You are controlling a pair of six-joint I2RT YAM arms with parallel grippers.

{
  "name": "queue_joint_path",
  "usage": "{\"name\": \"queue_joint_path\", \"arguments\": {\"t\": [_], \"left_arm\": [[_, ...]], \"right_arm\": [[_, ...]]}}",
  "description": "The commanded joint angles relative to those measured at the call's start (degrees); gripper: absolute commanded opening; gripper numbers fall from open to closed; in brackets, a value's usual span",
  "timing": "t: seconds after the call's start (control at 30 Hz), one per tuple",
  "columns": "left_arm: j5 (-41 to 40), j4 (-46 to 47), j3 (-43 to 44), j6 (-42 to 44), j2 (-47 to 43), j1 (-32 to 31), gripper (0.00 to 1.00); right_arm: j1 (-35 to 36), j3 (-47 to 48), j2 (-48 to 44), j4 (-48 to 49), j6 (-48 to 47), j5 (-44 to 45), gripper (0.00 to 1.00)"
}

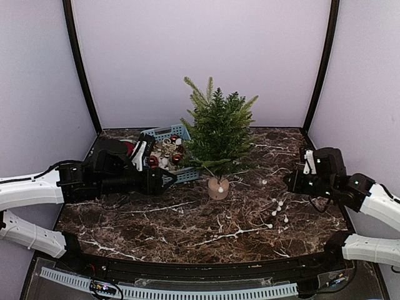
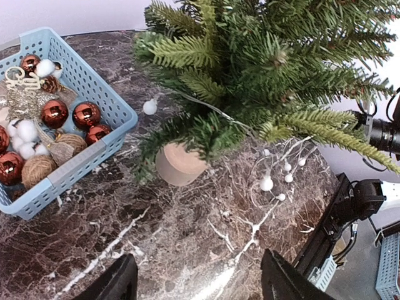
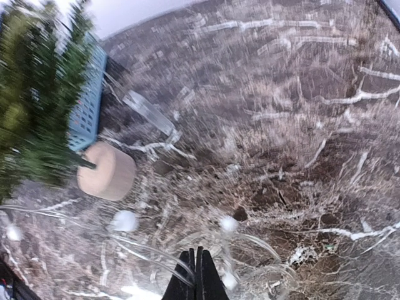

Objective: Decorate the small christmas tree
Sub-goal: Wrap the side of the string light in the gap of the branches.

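Two grippers: the left gripper (image 2: 197,284) has its fingers wide apart with nothing between them, on the basket side of the small christmas tree (image 1: 217,128); the right gripper (image 3: 195,275) has its fingers pressed together, low over the table on the tree's other side.
Held or not: clear wire of the bead garland (image 1: 278,209) loops around the closed tips, but this view is blurred, so I cannot tell if the wire is caught.
Tree place: upright at the middle of the marble table (image 1: 187,231), with the blue basket (image 2: 75,172) just beside it toward the left arm.
Step in hand: I judge it is picking up the garland, which lies near the tree on the right arm's side.
Doing it well: pinch the wire, not a bead; lift slowly so the loops do not tangle; lay it on outer branches without tipping the tree.
Materials: bushy green needles on a pale, smooth wooden cylinder base (image 2: 180,164); thin springy wire with small round white beads; perforated plastic basket holding glossy red baubles (image 2: 54,113) and rough twine balls (image 2: 39,170).
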Motion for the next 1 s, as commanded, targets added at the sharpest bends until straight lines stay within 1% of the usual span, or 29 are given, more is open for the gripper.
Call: {"name": "queue_joint_path", "arguments": {"t": [0.0,0.2,0.4,0.73,0.97], "left_arm": [[-1.13,-0.43,1.27,-2.11,0.06,-2.84,0.70],[-2.45,-1.03,4.22,-1.45,2.38,-6.19,0.70],[-3.32,0.38,1.86,-3.40,1.48,-6.77,0.71],[-5.23,-1.46,0.38,-4.25,-0.87,-6.95,0.71],[-5.09,-1.98,-0.35,-4.89,-1.30,-6.95,0.71]], "right_arm": [[-0.16,7.51,-1.80,-6.96,-1.33,0.83,0.00],[-0.13,17.82,4.25,-7.92,-5.86,2.09,0.00],[-0.15,25.04,9.86,-7.18,-8.75,2.36,0.00],[-0.24,28.80,17.99,-3.90,-13.34,3.93,0.00],[-0.45,26.97,24.19,1.35,-14.92,0.54,0.00]]}}
